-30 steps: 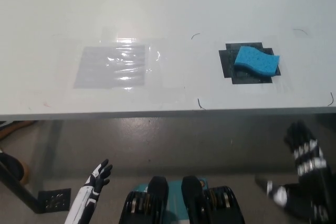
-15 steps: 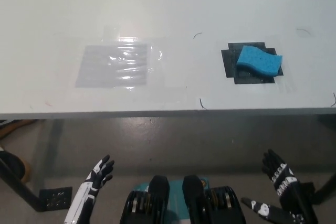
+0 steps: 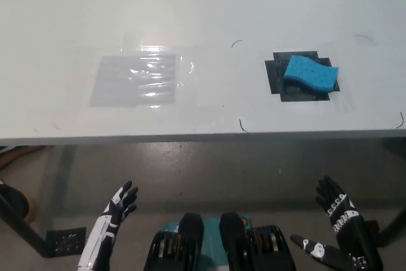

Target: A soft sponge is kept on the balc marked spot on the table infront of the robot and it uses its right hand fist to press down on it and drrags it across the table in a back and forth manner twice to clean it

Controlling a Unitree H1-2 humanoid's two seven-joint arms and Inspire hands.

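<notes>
Currently, head view only: the blue sponge point(image 3: 310, 73) is lying on the black marked spot point(image 3: 277, 79) at the table's point(image 3: 203, 4) right side, slightly askew, its right edge overhanging the mark. That mark is presumably serving as the start position, putting the sponge within the working arm's reach. The black right hand point(image 3: 339, 211) is hanging below the table edge with fingers spread, holding nothing, well apart from the sponge; no fist is forming yet, so pressing looks not yet begun. The white left hand point(image 3: 120, 202) is resting low at the lower left, fingers likewise apart and empty. A glossy taped patch point(image 3: 135, 79) is lying to the left.
</notes>
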